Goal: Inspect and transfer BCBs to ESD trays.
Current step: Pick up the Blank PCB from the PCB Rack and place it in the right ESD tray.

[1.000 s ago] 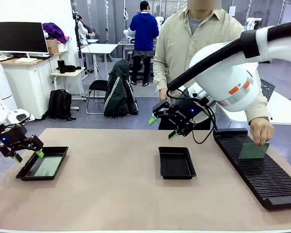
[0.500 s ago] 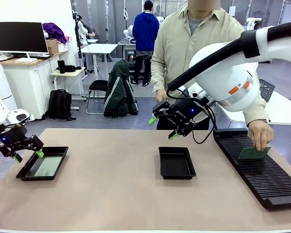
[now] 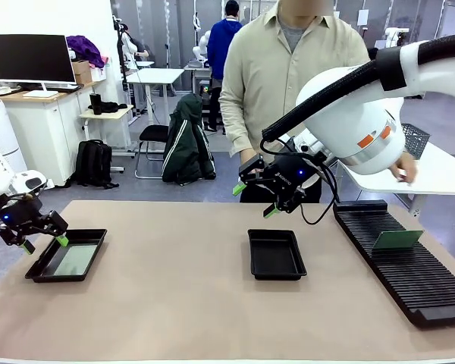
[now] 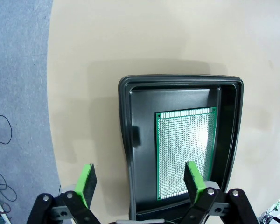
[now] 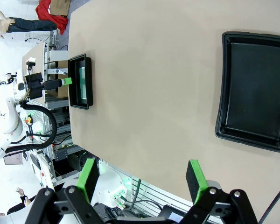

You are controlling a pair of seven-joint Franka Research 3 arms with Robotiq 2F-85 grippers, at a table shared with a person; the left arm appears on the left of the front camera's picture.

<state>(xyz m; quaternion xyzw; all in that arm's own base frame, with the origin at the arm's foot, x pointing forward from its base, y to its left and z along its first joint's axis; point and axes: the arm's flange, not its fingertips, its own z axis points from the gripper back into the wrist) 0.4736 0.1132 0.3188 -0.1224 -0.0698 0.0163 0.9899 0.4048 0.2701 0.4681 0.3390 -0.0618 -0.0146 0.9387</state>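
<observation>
One black ESD tray [image 3: 39, 267] lies at the table's left with a green BCB [image 3: 73, 260] flat on its floor. My left gripper [image 3: 45, 243] hovers open over its outer rim; in the left wrist view its fingertips [image 4: 140, 179] straddle the tray wall [image 4: 125, 121] beside the BCB [image 4: 185, 149]. A second ESD tray [image 3: 276, 254] sits empty mid-table. My right gripper [image 3: 255, 200] hangs open above its far end, and its wrist view [image 5: 141, 178] shows that tray [image 5: 254, 88]. Another BCB [image 3: 396, 240] leans on the rack.
A long black ribbed rack [image 3: 409, 273] runs along the table's right side. The person [image 3: 288, 76] stands at the far edge, one hand [image 3: 404, 174] resting on a white side table that holds a grey mesh basket [image 3: 417, 138].
The person has let go of the green board on the rack and drawn the hand back to the side table, stepping toward picture left. Both arms are still.
</observation>
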